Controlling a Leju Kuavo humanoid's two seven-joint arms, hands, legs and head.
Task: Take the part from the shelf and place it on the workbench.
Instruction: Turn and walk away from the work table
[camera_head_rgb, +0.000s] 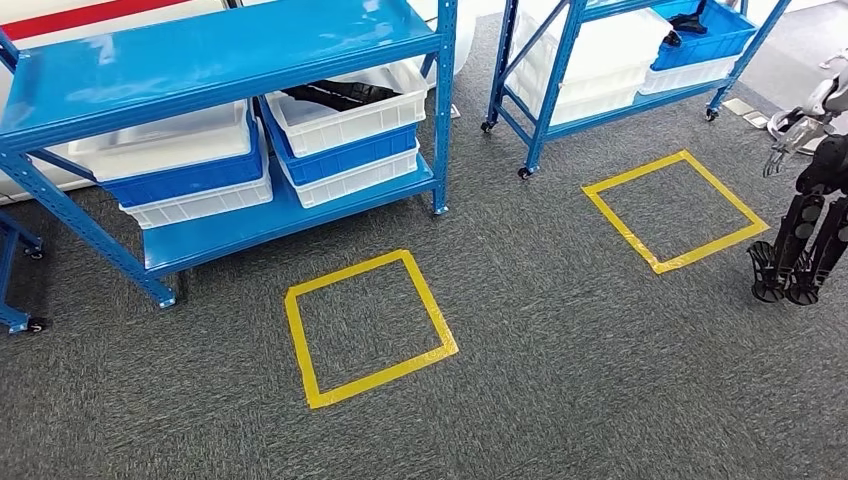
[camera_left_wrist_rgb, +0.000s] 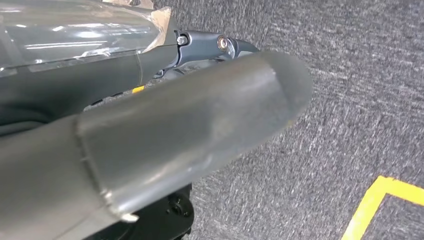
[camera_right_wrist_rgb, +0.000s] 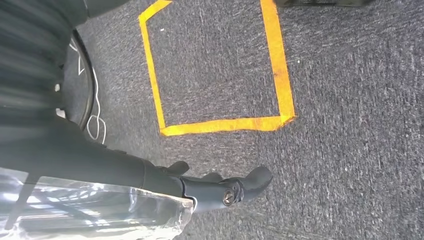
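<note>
A black part (camera_head_rgb: 340, 95) lies in a white bin (camera_head_rgb: 385, 115) on the bottom level of the blue shelf (camera_head_rgb: 200, 60) ahead on the left. Another dark part (camera_head_rgb: 688, 22) sits in a blue bin (camera_head_rgb: 712, 40) on the second blue shelf (camera_head_rgb: 560, 70) at the back right. My left hand (camera_left_wrist_rgb: 190, 130) hangs over the grey carpet with its thick grey thumb stretched out and nothing in it. My right hand (camera_right_wrist_rgb: 200, 185) also hangs above the carpet, dark fingers (camera_right_wrist_rgb: 252, 181) extended and holding nothing.
Stacked white and blue bins (camera_head_rgb: 190, 170) fill the left shelf's bottom level. Two yellow tape squares mark the carpet, one (camera_head_rgb: 368, 325) before the left shelf and one (camera_head_rgb: 675, 208) before the right shelf. Another robot (camera_head_rgb: 810, 200) stands at the right edge.
</note>
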